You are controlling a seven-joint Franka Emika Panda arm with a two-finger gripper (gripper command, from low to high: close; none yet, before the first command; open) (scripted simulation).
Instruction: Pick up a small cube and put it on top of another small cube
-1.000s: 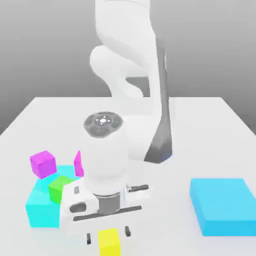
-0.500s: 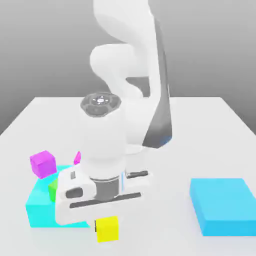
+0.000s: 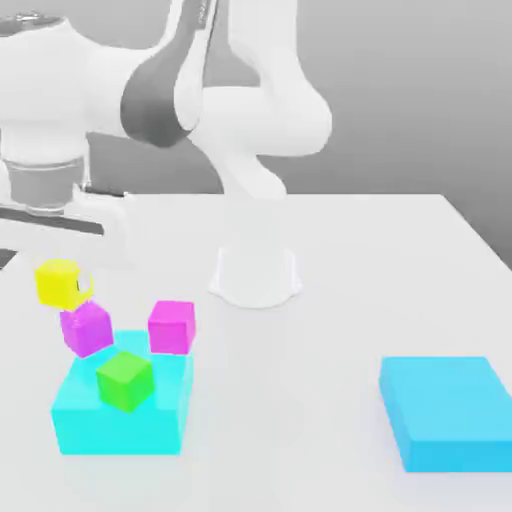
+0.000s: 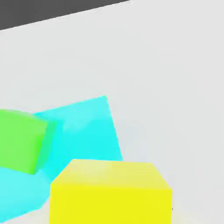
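Exterior view: claw clamped on small bright yellow cube, held just above small violet-purple cube; no readable writing.

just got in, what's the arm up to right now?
The Panda arm has its pincer shut on the yellow cube and holds it in the air, just above the violet-purple cube at the exterior view's left. The stack is not made yet. Next to them, a green cube sits on a cyan block, with a pinker magenta cube behind it. A second cyan block lies off to the right.
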